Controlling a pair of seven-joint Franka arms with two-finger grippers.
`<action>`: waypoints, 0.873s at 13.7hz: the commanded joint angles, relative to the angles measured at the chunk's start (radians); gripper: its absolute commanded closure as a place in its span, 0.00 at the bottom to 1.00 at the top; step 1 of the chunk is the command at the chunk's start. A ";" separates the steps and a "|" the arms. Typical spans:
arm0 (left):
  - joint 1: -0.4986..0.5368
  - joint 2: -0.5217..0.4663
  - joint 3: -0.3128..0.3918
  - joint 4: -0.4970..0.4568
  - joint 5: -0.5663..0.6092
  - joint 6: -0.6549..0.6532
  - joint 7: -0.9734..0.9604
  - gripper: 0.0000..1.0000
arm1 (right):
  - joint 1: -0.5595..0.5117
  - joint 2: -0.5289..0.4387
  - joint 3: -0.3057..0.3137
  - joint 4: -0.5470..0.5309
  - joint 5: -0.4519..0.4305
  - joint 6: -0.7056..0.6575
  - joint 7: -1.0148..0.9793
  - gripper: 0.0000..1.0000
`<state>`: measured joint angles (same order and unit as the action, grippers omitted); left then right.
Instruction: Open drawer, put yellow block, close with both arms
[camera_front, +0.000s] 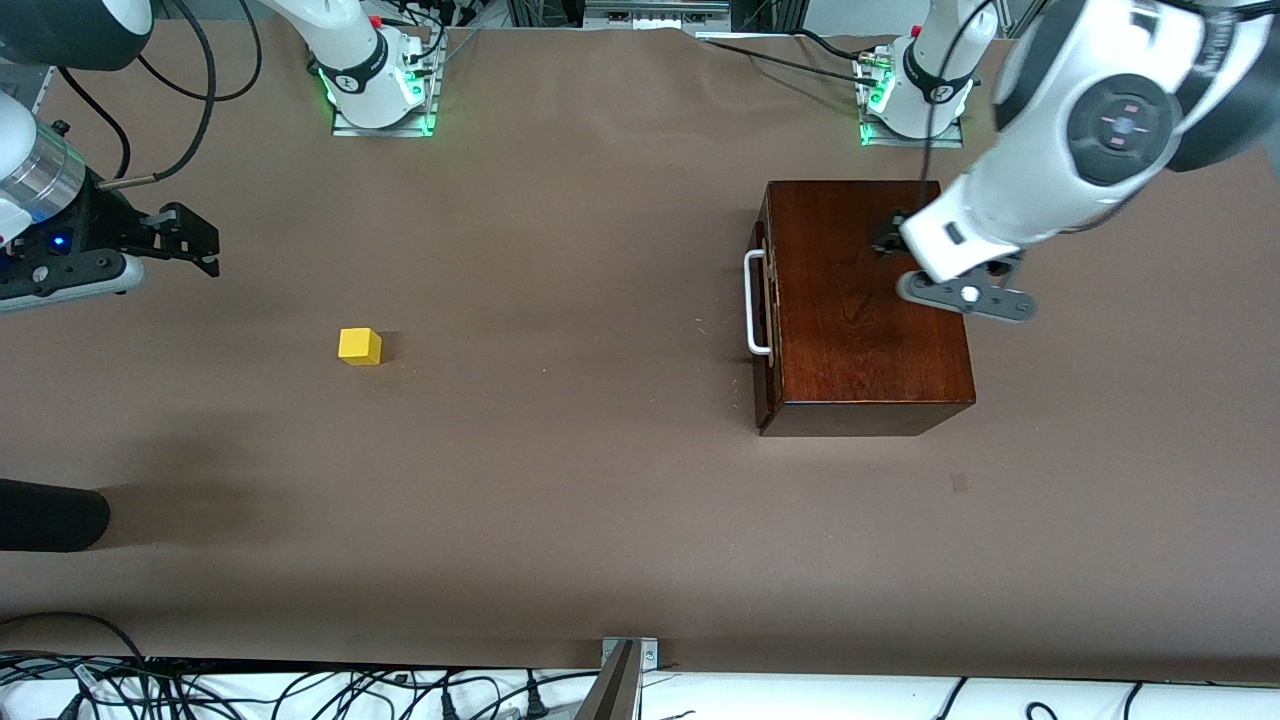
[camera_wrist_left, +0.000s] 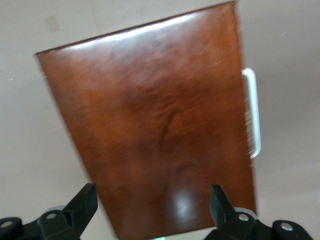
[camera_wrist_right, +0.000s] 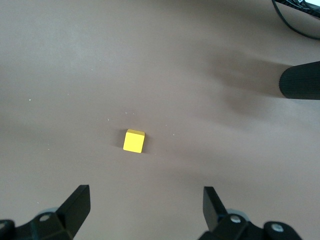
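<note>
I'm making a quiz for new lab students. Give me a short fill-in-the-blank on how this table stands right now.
1. The drawer of the wooden box is ____.
2. The yellow block rests on the ____.
3. The left gripper hangs over the ____, fingers open.
4. The right gripper, fingers open, holds ____.

Missing words: shut; table; box; nothing

No text, label, brand, number or sign can be read in any of the three views, neither on the arms, the wooden box, the yellow block nor the tabletop.
</note>
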<state>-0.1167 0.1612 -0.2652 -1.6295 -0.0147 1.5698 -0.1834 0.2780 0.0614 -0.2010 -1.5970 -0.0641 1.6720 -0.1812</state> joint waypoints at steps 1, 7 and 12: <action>-0.059 0.084 -0.031 0.075 -0.014 0.033 -0.155 0.00 | -0.005 0.011 0.000 0.023 -0.010 -0.008 -0.017 0.00; -0.285 0.262 -0.031 0.074 0.059 0.219 -0.382 0.00 | -0.005 0.011 -0.002 0.022 -0.010 -0.008 -0.017 0.00; -0.356 0.320 -0.031 0.048 0.174 0.240 -0.466 0.00 | -0.005 0.011 -0.002 0.022 -0.010 -0.008 -0.017 0.00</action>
<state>-0.4666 0.4732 -0.3024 -1.5938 0.1303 1.8163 -0.6368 0.2776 0.0621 -0.2024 -1.5970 -0.0641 1.6720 -0.1812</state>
